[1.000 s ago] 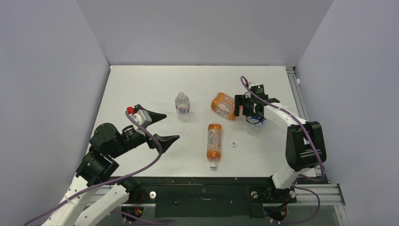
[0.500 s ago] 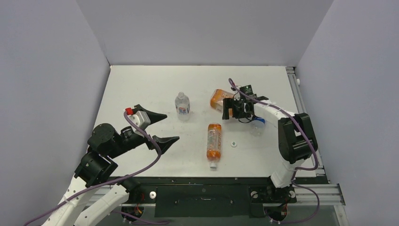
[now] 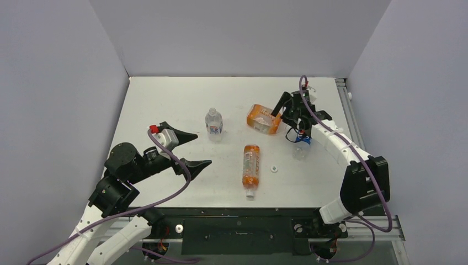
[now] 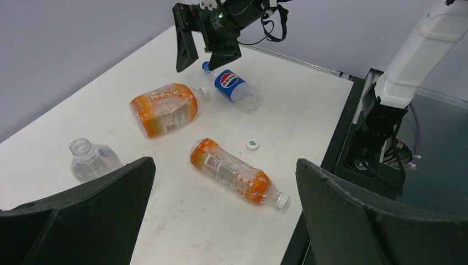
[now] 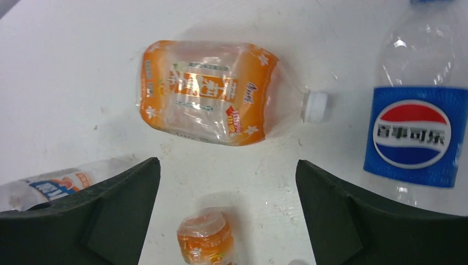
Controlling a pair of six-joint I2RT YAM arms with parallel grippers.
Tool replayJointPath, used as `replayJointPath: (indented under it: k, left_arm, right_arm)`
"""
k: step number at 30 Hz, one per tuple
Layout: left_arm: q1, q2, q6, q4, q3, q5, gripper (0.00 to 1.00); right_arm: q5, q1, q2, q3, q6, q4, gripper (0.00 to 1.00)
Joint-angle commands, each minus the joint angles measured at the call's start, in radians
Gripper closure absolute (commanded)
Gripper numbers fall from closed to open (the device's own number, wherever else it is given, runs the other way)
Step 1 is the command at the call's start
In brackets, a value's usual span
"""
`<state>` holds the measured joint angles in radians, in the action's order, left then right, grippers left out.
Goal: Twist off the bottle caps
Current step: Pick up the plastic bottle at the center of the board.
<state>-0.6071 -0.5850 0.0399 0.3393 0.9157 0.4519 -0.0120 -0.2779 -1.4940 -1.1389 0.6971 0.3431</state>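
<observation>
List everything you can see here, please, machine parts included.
Upright clear bottle: one, clear, left of centre, no cap.
Lying clear bottle: one, clear with blue label, right side.
Wide orange bottle: one, orange, lying beside the lying clear bottle.
Slim orange bottle: one, orange, lying at centre.
Blue cap: one, blue, on the lying clear bottle.
White caps: two, white, on the orange bottles.
Loose cap: one, white with green mark, right of the slim orange bottle.
Table: one, white.
Left gripper: one, black, open, near left.
Right gripper: one, black, open, far right.
</observation>
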Motion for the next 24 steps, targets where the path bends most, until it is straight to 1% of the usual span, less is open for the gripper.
replayJointPath:
  k: [1,2,3,4,6,9,12,15,19,24]
  left_arm:
    - [0.001,-0.001,-0.015,-0.053,0.032,0.022,0.03]
    - [0.001,-0.001,-0.014,-0.051,0.032,0.023,0.03]
    - [0.001,-0.002,-0.013,-0.053,0.032,0.026,0.03]
    - [0.001,-0.003,-0.010,-0.056,0.030,0.027,0.03]
    - [0.002,-0.003,-0.005,-0.061,0.028,0.030,0.03]
    - [0.001,-0.003,-0.001,-0.067,0.024,0.040,0.03]
    - [0.001,-0.003,0.006,-0.071,0.020,0.045,0.04]
    - [0.001,0.003,0.008,-0.071,0.017,0.045,0.03]
    - [0.001,0.011,0.000,-0.061,0.015,0.041,0.03]
    - [0.001,0.020,-0.004,-0.055,0.012,0.031,0.03]
  right_arm:
    - [0.222,-0.035,-0.093,-0.092,0.294,0.193,0.12]
    - [0.247,-0.046,-0.102,-0.113,0.319,0.233,0.12]
    - [0.283,-0.055,-0.106,-0.112,0.375,0.238,0.12]
    - [0.311,-0.056,-0.103,-0.091,0.407,0.233,0.12]
    - [0.338,-0.059,-0.082,-0.039,0.544,0.183,0.12]
    - [0.372,-0.043,-0.119,-0.037,0.636,0.184,0.12]
    - [0.367,-0.008,-0.170,-0.053,0.744,0.193,0.12]
    - [0.355,0.010,-0.203,-0.048,0.833,0.140,0.12]
    - [0.283,0.005,-0.315,-0.141,0.920,0.162,0.12]
    - [0.293,-0.019,-0.396,-0.197,1.029,0.195,0.12]
